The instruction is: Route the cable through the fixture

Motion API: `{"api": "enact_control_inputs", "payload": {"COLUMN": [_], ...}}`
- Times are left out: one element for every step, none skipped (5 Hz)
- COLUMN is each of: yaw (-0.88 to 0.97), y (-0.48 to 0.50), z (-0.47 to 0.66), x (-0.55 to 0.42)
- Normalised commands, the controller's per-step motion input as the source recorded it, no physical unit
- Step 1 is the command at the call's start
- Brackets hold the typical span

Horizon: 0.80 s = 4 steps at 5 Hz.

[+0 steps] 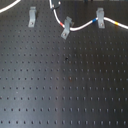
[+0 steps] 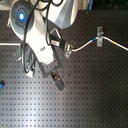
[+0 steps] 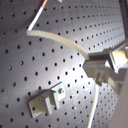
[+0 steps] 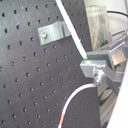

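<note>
Gripper: I read the gripper (image 3: 100, 71) as closed down narrow on the cable (image 3: 60, 41). In both wrist views the white cord entered between the fingers on one side and left on the other.
Cable near gripper: one length ran straight off from the fingers. The other curled away in a loose arc toward a reddish band.
Cable further off: in the first exterior view it dipped from the broader clip (image 1: 100, 19) and rose again. It then met the tilted clip (image 1: 65, 29) beside a red band. I could not tell whether it lay in that clip or only against it.
Fixture: the fixture (image 1: 32, 16) stood nearly upright on the board (image 1: 65, 95) with no cord in it. I judged it to be apart from the gripper, on the side away from the broader clip.
Done: the cable was in hand and lifted, and its far run seemed held at the broader clip.
Left: I judged the main step undone. The held length had yet to be carried over to the fixture and pressed into its slot.
Unsure: a grey clip (image 4: 52, 31) showed close beside the gripper in the second wrist view. I could not say which of the three it was.
Writing: I could read no brand, label or lettering anywhere. The arm (image 2: 42, 37) showed only a glowing blue ring. The cable showed only colour bands, and there was a green spot at the fingers.
</note>
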Motion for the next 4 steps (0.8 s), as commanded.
{"api": "enact_control_inputs", "payload": {"yaw": [0.07, 0.07, 0.44, 0.69], "y": [0.073, 0.189, 0.037, -0.139], "z": [0.2, 0.39, 0.23, 0.13], "x": [-0.045, -0.477, -0.419, -0.349]}}
